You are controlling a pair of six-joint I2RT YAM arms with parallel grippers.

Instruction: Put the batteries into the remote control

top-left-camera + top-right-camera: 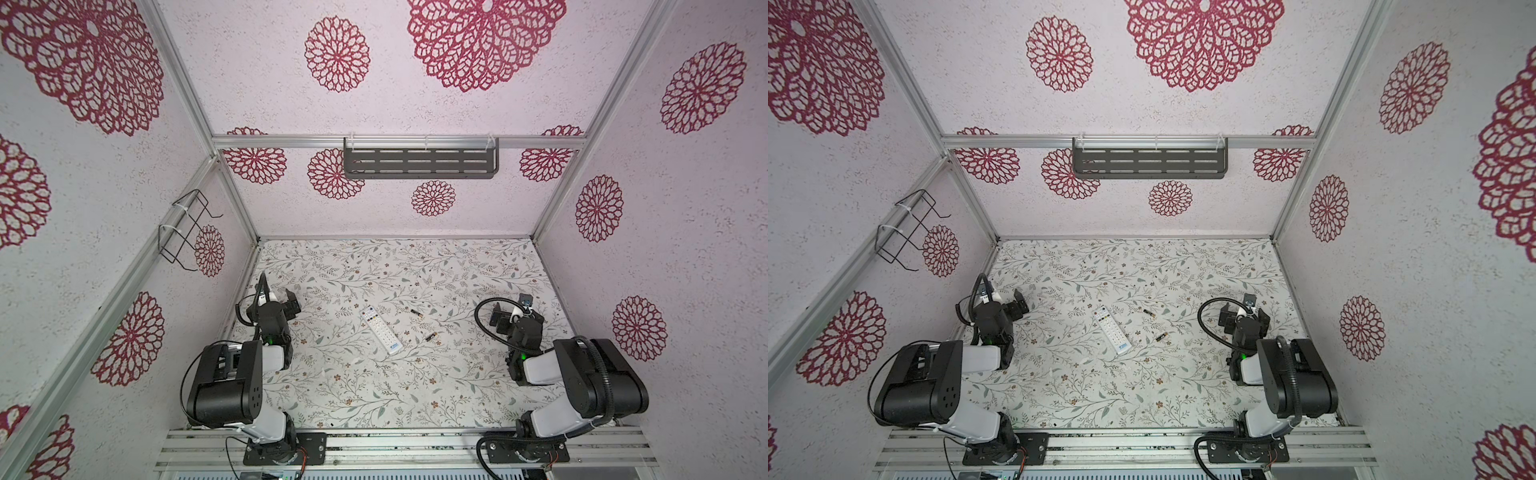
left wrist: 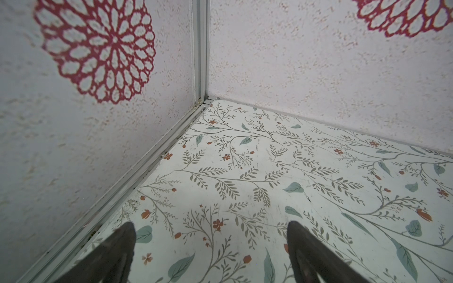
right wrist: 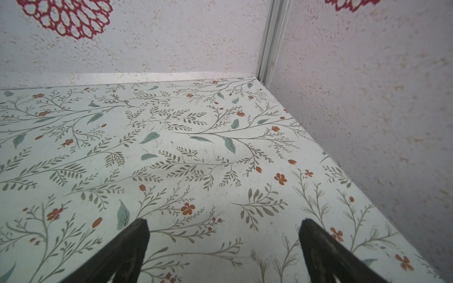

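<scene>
The remote control (image 1: 380,330) (image 1: 1113,330), a slim white bar with its buttons up, lies aslant in the middle of the floral table (image 1: 415,395) in both top views. Two batteries, small dark cylinders with brass ends, lie loose to its right: one farther back (image 1: 415,312) (image 1: 1149,312), one nearer (image 1: 431,336) (image 1: 1162,336). My left gripper (image 1: 277,296) (image 1: 1003,297) (image 2: 210,226) hovers open near the left wall, empty. My right gripper (image 1: 516,309) (image 1: 1245,309) (image 3: 224,221) hovers open near the right wall, empty. Neither wrist view shows the remote control or the batteries.
Patterned walls close in the table on the left, back and right. A black wire rack (image 1: 187,232) hangs on the left wall and a dark slotted shelf (image 1: 419,162) on the back wall. Both arm bases stand at the front edge.
</scene>
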